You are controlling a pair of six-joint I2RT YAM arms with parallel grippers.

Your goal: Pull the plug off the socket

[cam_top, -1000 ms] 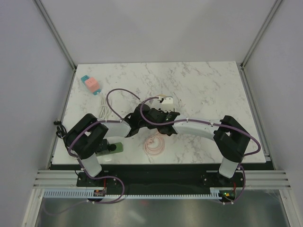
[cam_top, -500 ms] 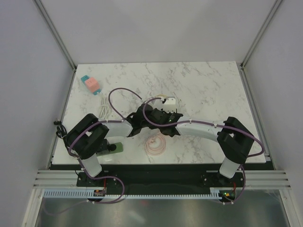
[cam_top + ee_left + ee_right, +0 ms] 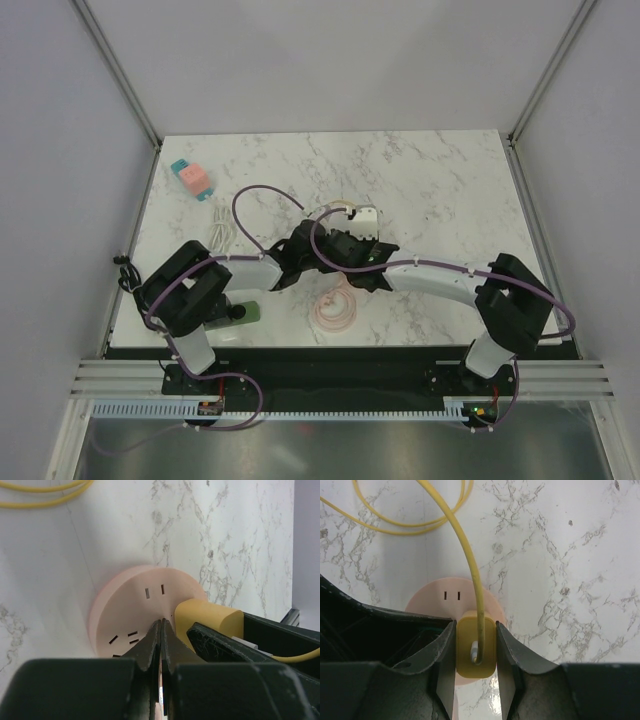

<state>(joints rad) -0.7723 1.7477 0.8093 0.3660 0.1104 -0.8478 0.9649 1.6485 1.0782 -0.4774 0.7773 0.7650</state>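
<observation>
the marble table (image 3: 450, 190) carries the whole job at its middle, where both arms meet. in the top view they hide what they work on. the round pink socket (image 3: 135, 610) is tilted up off the table there. the left gripper (image 3: 161, 630) has its fingers pressed together with nothing between them, tips down on the socket's face, apparently to pin it. the right gripper (image 3: 476, 630) pinches the yellow plug (image 3: 465, 650) by its two sides. the yellow cable (image 3: 465, 555) runs from the plug toward the far side. i judge the grasp and the bracing done. the pull itself is left: the plug's base looks flush against the socket, with no prongs showing.
</observation>
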